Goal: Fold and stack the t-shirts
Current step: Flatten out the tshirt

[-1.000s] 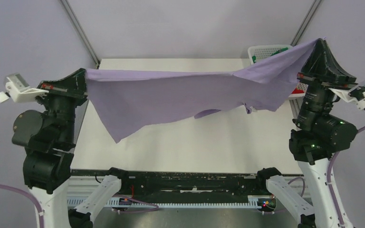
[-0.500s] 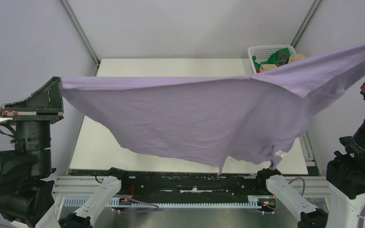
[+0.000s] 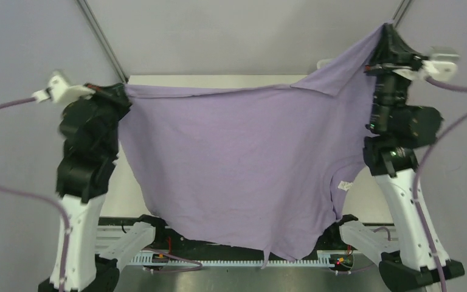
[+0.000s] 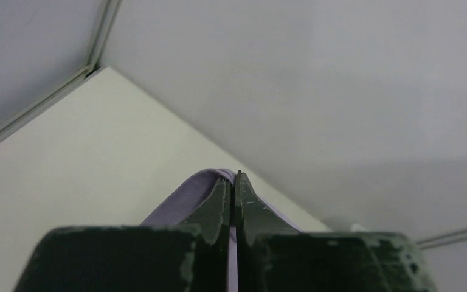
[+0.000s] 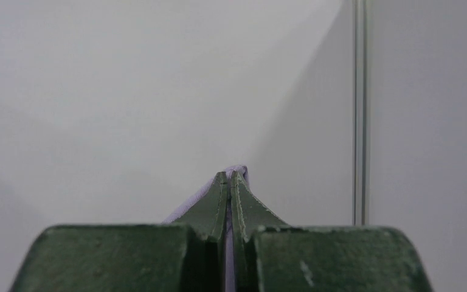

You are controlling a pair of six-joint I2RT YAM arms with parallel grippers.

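The purple t-shirt (image 3: 237, 158), already hanging a moment ago, still hangs like a curtain above the table (image 3: 219, 81). The left gripper (image 3: 123, 90) and the right gripper (image 3: 390, 29) each pinch one top corner. I judge it is ready to be laid flat for folding.

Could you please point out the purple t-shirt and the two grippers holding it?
purple t-shirt (image 3: 231, 164): top external view, middle of the hanging cloth.
left gripper (image 4: 231, 178): left wrist view, between its fingertips.
right gripper (image 5: 230, 175): right wrist view, between its fingertips.

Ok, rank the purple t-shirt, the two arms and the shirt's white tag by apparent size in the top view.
1. purple t-shirt
2. left arm and right arm: they look alike, so not ranked
3. white tag
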